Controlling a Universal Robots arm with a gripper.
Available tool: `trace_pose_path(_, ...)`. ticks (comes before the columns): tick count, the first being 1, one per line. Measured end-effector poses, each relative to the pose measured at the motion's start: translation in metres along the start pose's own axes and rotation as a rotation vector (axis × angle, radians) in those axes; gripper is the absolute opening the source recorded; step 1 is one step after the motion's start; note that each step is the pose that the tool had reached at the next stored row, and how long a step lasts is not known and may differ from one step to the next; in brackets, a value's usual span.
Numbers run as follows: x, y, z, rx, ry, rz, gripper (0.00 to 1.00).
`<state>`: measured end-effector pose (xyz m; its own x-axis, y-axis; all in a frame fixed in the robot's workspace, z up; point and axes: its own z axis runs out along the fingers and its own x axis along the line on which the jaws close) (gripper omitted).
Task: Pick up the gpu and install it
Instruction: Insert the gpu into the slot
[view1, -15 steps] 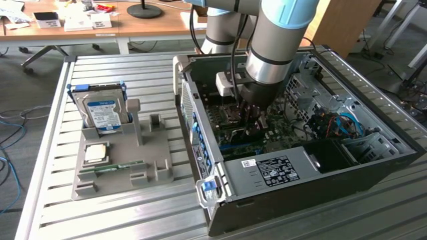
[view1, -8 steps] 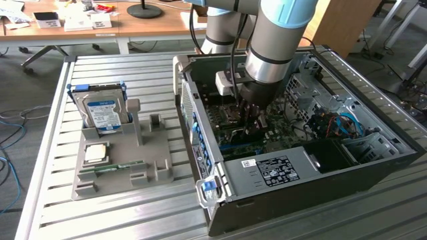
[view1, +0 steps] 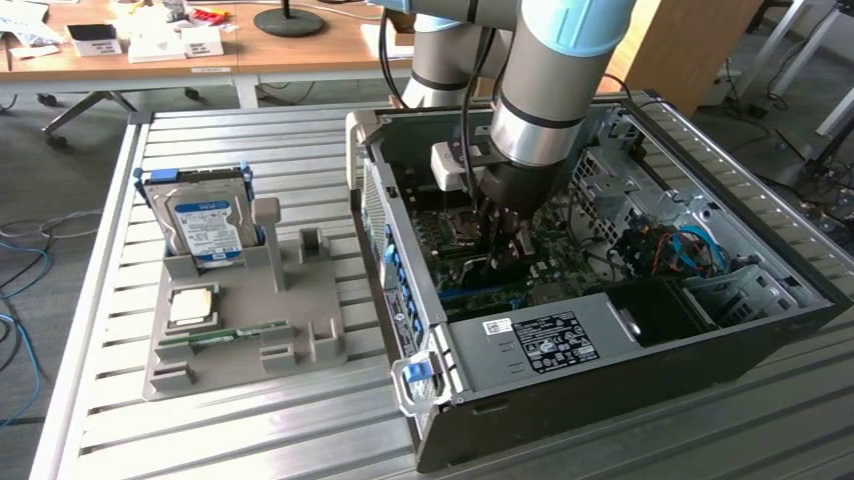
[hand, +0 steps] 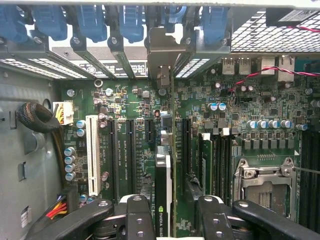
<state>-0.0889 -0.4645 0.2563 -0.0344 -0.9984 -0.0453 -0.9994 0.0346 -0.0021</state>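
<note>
Inside the open computer case (view1: 601, 330), my gripper (view1: 505, 240) reaches down over the motherboard (hand: 125, 100). In the wrist view the gpu (hand: 163, 185) stands edge-on between the black fingers (hand: 137, 215), a green logo showing on its edge. My gripper (hand: 167, 217) is part open around it. The card runs along a black expansion slot. Its grey metal end bracket (hand: 162, 50) stands at the case's rear wall, between the blue latches (hand: 132, 22). I cannot tell whether the card's lower edge sits in the slot.
On the exterior view's left, a grey fixture (view1: 307, 300) on the slatted table holds a silver hard drive (view1: 200, 220), a processor chip (view1: 194, 305) and a green memory stick (view1: 227, 337). A white slot (hand: 92, 155), memory slots (hand: 220, 160) and the processor socket (hand: 262, 185) flank the card.
</note>
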Motion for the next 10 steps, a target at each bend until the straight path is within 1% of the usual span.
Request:
trace_pose_path(5,0.0000,0.0000,0.0000,0.0000,0.0000,0.000,0.42)
trace_pose_path(7,0.0000,0.0000,0.0000,0.0000,0.0000,0.000,0.53)
trace_pose_path(8,0.0000,0.0000,0.0000,0.0000,0.0000,0.000,0.53)
trace_pose_path(9,0.0000,0.0000,0.0000,0.0000,0.0001,0.000,0.59)
trace_pose_path(10,0.0000,0.0000,0.0000,0.0000,0.0000,0.000,0.59)
